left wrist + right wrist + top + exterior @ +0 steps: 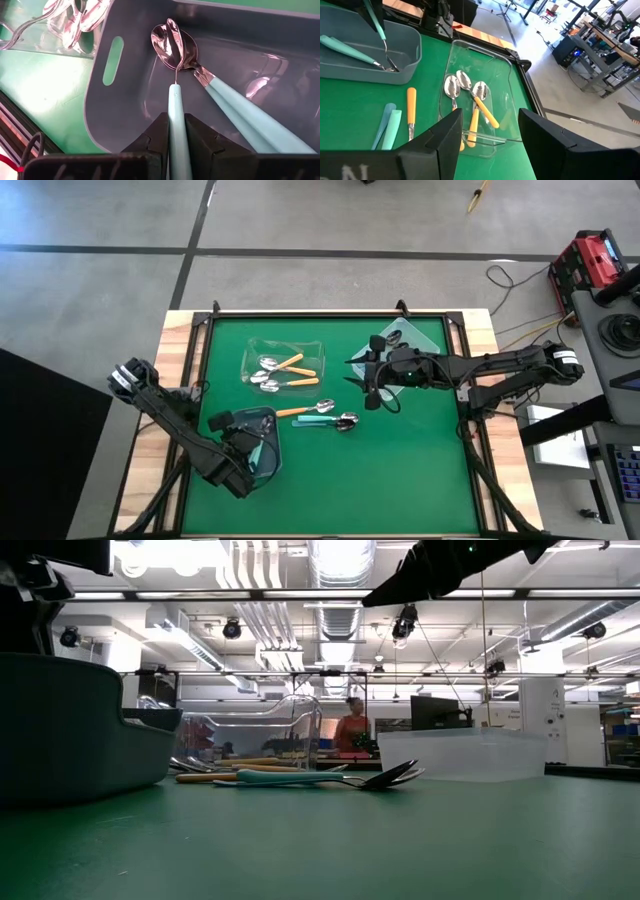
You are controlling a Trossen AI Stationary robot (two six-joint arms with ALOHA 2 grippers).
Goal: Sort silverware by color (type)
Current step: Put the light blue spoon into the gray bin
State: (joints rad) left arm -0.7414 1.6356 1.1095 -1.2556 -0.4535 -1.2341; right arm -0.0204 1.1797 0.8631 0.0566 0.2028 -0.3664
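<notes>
My left gripper (256, 450) stands over the grey bin (262, 420) at the near left, shut on a teal-handled spoon (175, 75). In that bin lie two more teal spoons (235, 107). A clear bin (310, 348) holds orange-handled spoons (482, 107). One orange spoon (293, 411) and teal spoons (325, 420) lie flat on the green mat. My right gripper (490, 145) hovers open above the mat, near a second clear bin (425, 332) at the far right. My left gripper pinches the spoon's teal handle (176, 107) between its two fingers, and the handle runs out forward along them. The fingers slant down from above into the grey bin. The spoon points down, its bowl (172, 30) edge-on against the lying spoons' bowls.
Wooden strips (178, 340) and a black frame border the green mat (400, 470). The near right part of the mat is bare. Cables and a red case (590, 260) lie off the table at the right. A person (352, 730) shows far behind in the low view.
</notes>
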